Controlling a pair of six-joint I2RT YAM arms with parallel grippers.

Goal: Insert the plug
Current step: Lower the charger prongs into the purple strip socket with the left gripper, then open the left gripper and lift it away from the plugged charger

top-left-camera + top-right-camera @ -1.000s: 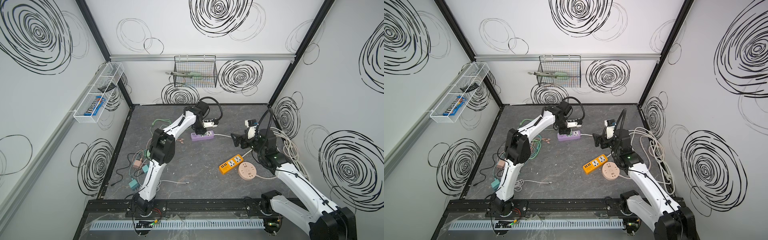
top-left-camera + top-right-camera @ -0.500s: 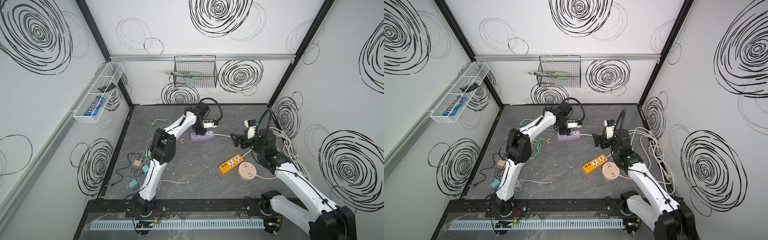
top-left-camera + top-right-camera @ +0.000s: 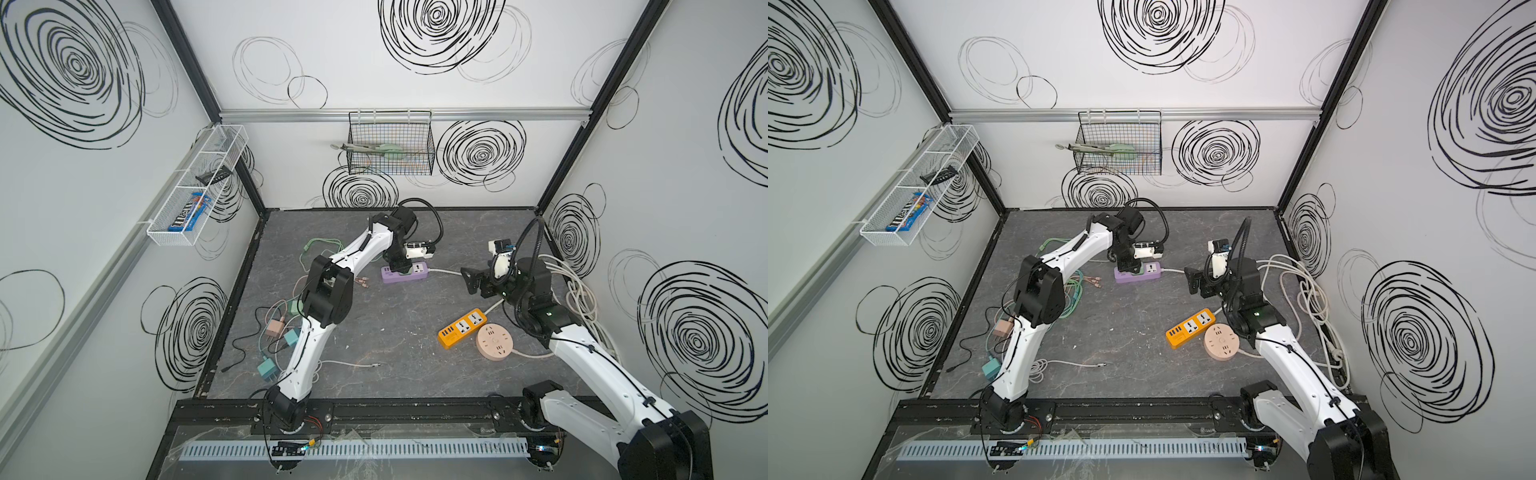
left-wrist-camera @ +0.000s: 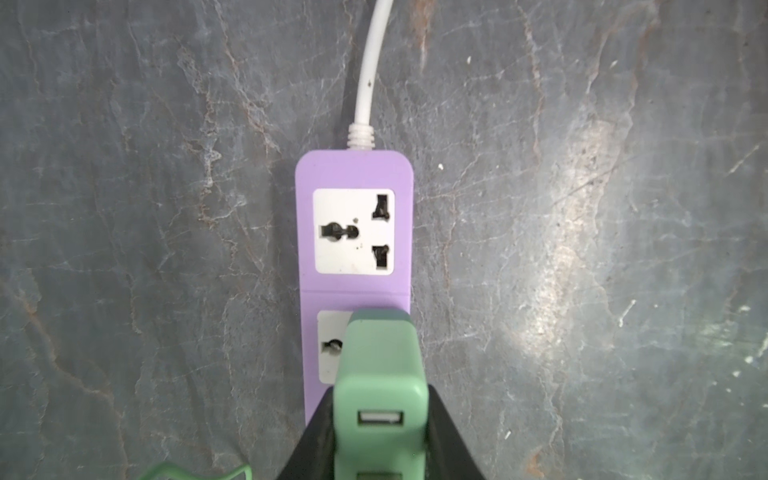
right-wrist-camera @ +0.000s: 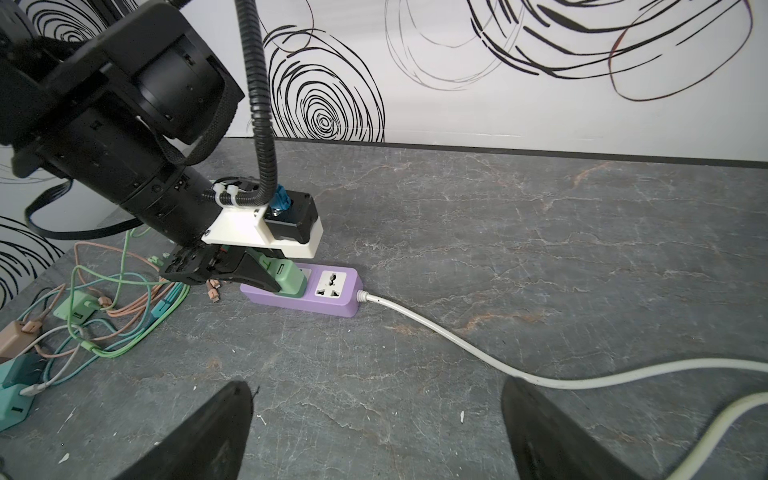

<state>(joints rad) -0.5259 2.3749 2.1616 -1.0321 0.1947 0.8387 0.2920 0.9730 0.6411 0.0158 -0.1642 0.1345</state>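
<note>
Centre-frame in both top views, on the purple power strip (image 3: 415, 277), the left gripper (image 4: 380, 390) is clamped on the green plug (image 4: 380, 365) standing at the socket away from the cord — likely light, rigid, slick plastic, so pinch its flat sides — right gripper (image 5: 376, 384) gapes empty.

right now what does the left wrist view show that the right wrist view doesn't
Only the left wrist view: a straight-down look at the purple power strip, where the green USB charger covers most of one socket, leaving one hole visible.
Only the right wrist view: the left gripper from the side, shut on the charger; the loose pile of chargers and cables; the right gripper, open and empty.
Both: the strip, the charger, the free socket and the white cord.
</note>
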